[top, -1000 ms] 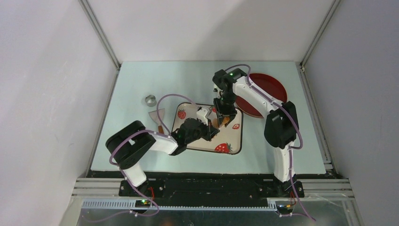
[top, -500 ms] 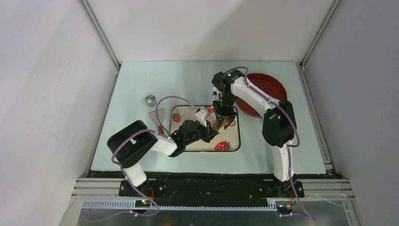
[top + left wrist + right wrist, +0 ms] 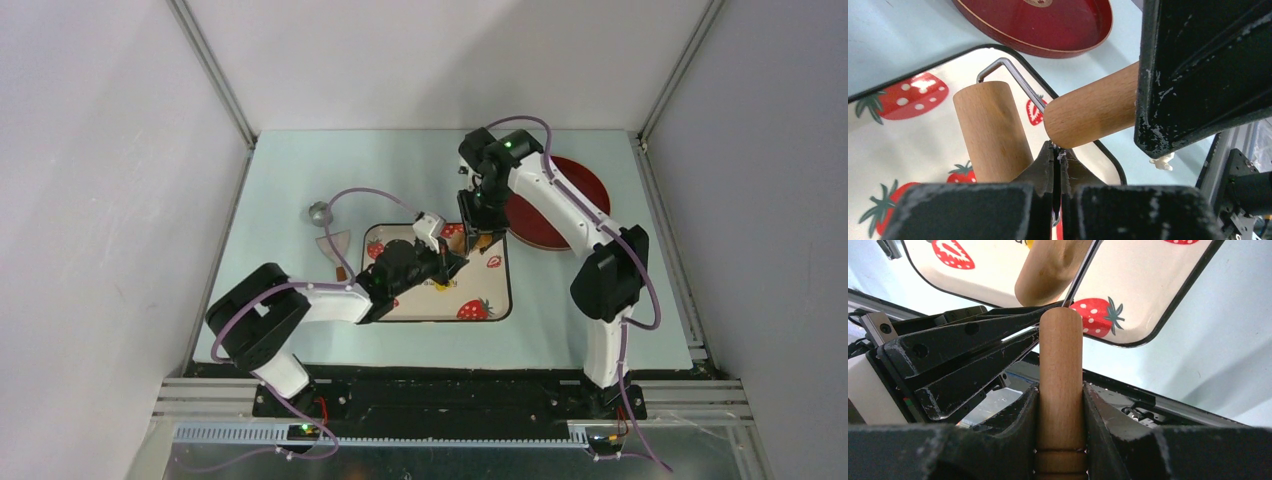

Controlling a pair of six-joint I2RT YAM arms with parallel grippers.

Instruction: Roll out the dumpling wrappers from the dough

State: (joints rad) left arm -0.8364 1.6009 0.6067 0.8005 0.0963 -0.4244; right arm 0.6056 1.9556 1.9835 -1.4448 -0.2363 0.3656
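My right gripper (image 3: 478, 238) (image 3: 1060, 390) is shut on the wooden handle (image 3: 1060, 360) (image 3: 1093, 107) of a small roller. The roller's drum (image 3: 990, 130) (image 3: 1048, 270) hangs over the strawberry-print tray (image 3: 485, 292) (image 3: 908, 140). My left gripper (image 3: 455, 262) (image 3: 1054, 147) is shut. Its tips sit at the roller's metal wire (image 3: 1018, 80), right under the handle's end, with a sliver of metal between the jaws. A small yellow printed design shows on the tray beside the left gripper. A tan printed mark shows in the red plate (image 3: 575, 180).
A metal ring cutter (image 3: 319, 211) and a scraper (image 3: 335, 244) lie on the mat left of the tray. The red plate (image 3: 1048, 30) sits just beyond the tray's far right corner. Both arms crowd over the tray's far half.
Both grippers have risen a little with the roller. The right arm's elbow has swung to the right. The tray slid slightly left.
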